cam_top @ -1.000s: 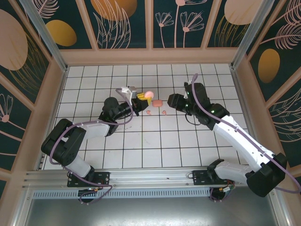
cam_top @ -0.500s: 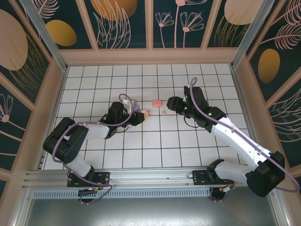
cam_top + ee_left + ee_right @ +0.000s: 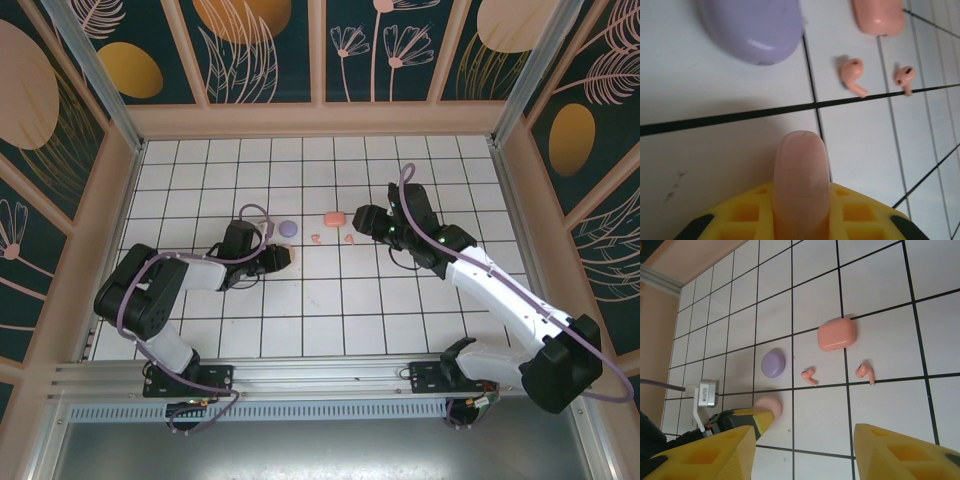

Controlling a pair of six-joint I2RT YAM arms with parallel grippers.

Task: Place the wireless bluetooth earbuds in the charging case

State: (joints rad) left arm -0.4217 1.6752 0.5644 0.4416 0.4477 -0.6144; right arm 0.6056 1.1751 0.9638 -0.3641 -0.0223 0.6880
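**State.** Left gripper [image 3: 272,260] is closed on a pink disc [image 3: 801,165], clamped edge-on and low over the table [image 3: 320,330]. Right gripper [image 3: 802,440] has its fingers spread with nothing between them, and hangs near the case [image 3: 836,334]. Bud A [image 3: 809,375] and bud B [image 3: 865,372] lie loose on the tiles, apart from each other, just on the near side of the case. Bud A is the one closer to the purple disc [image 3: 773,363]. Neither bud is in the case. The case looks shut, though we cannot tell for certain.

**Step in hand (our judgement).** The left gripper sets the pink disc down on the tiles. Bud B lies nearer to the right gripper.

**Notes for doing it well.**
- The buds are tiny and rounded, so we expect an off-centre squeeze to flick one away. Centre the fingers over the head rather than the stem.
- For a bud, come straight down, let the tips just meet the tile, then close slowly.
- Stay clear of the case so it is not shoved.
- The case likely needs opening before insertion, and the left gripper is occupied with the disc.
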